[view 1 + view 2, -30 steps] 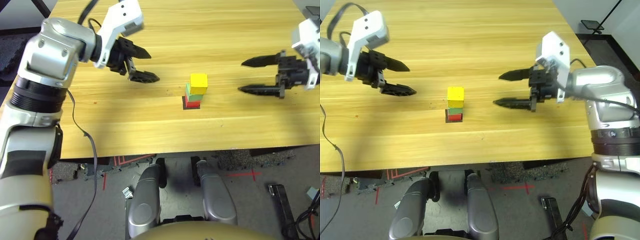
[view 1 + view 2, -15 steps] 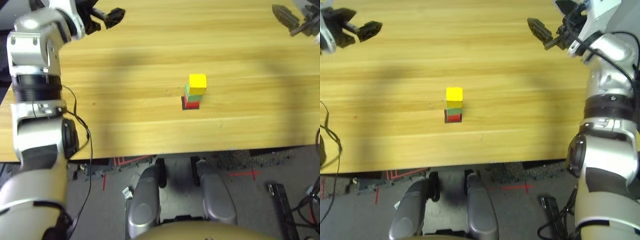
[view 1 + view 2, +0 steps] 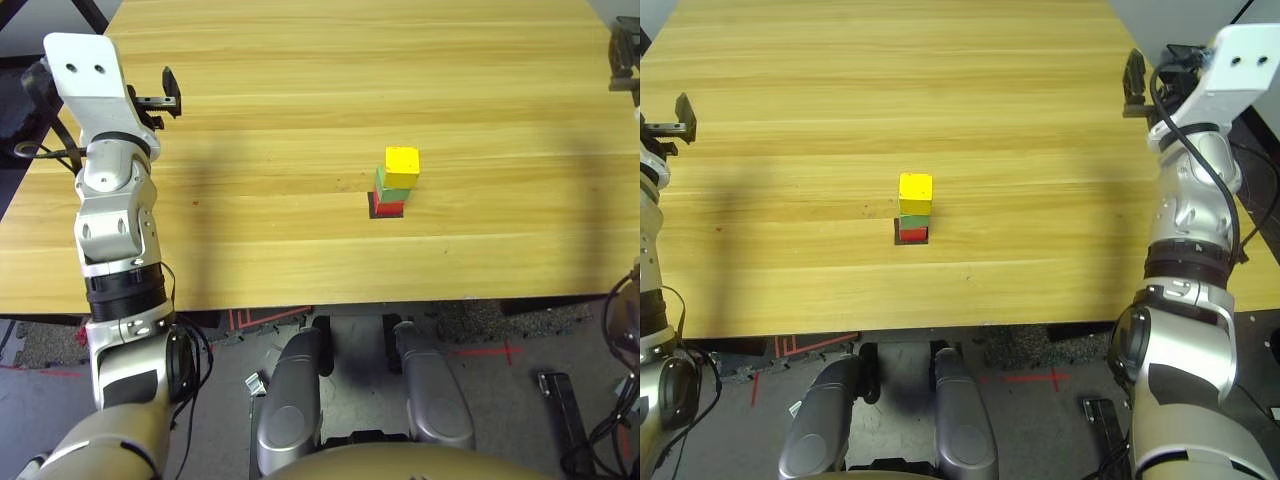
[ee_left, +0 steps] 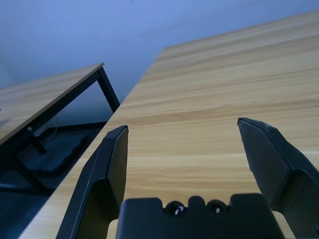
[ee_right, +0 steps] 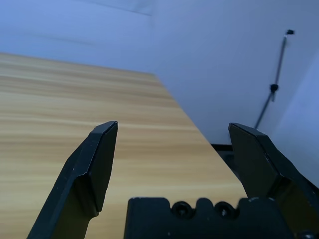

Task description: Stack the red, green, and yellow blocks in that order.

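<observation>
Stack stands mid-table: yellow block [image 3: 402,165] on green block [image 3: 386,183] on red block [image 3: 385,206], which sits on a black patch [image 3: 372,205]. Order looks complete. Left gripper [image 4: 184,144] and right gripper [image 5: 174,149] both spread wide, empty, well apart from the stack at the table's sides. Judgement: hold arms clear, avoid jolting the table. Count: three blocks, one per colour; two grippers

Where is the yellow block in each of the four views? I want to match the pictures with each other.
Left eye view: yellow block right of centre, topping the stack.
Right eye view: yellow block left of centre, same stack.
Left wrist view: not in it.
Right wrist view: not in it.
Shared landmark: the wooden table, seen in all four.
</observation>
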Controlling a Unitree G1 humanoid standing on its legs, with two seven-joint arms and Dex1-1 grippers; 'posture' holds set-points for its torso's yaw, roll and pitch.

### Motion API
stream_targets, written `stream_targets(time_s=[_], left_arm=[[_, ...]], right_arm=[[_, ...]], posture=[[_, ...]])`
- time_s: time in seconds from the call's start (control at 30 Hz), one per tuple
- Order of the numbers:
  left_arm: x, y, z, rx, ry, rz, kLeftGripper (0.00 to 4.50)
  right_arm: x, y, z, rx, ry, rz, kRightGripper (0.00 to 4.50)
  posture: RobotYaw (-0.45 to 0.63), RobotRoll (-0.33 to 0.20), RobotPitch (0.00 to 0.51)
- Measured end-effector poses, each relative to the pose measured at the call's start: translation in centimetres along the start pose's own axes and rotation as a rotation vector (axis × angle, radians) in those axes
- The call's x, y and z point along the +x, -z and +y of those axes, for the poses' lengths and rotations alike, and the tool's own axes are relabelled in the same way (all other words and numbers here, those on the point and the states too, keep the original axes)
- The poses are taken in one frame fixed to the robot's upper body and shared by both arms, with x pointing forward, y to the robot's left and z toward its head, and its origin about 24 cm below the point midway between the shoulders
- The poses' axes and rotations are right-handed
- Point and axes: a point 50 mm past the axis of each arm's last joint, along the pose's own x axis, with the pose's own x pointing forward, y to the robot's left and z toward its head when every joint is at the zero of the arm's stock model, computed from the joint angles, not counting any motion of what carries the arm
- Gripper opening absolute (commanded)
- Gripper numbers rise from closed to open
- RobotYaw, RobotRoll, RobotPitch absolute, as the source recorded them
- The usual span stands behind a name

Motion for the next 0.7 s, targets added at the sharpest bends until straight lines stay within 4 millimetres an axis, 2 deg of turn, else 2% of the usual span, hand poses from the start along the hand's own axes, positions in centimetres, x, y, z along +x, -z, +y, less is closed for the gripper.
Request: stream_targets(time_s=[0.1,0.27,0.5,0.7], left_arm=[[-0.6,1.2,-0.5,-0.016,0.001,0.031,4.47],[-1.5,2.3,-0.9,-0.029,-0.001,0.053,4.47],[-1.8,2.6,-0.6,-0.022,-0.029,0.044,4.47],[-1.7,2.4,-0.6,-0.020,-0.033,0.028,4.47]], right_arm=[[-1.0,1.0,-0.3,0.015,0.027,0.018,4.50],[-2.0,2.4,0.2,0.048,0.030,0.059,4.50],[-2.6,2.8,-0.3,0.047,0.048,0.073,4.50],[-3.0,3.2,-0.9,0.047,0.072,0.084,4.50]], posture=[[0.22,0.101,0.300],[0.21,0.102,0.301],[0.22,0.117,0.304],[0.18,0.116,0.304]])
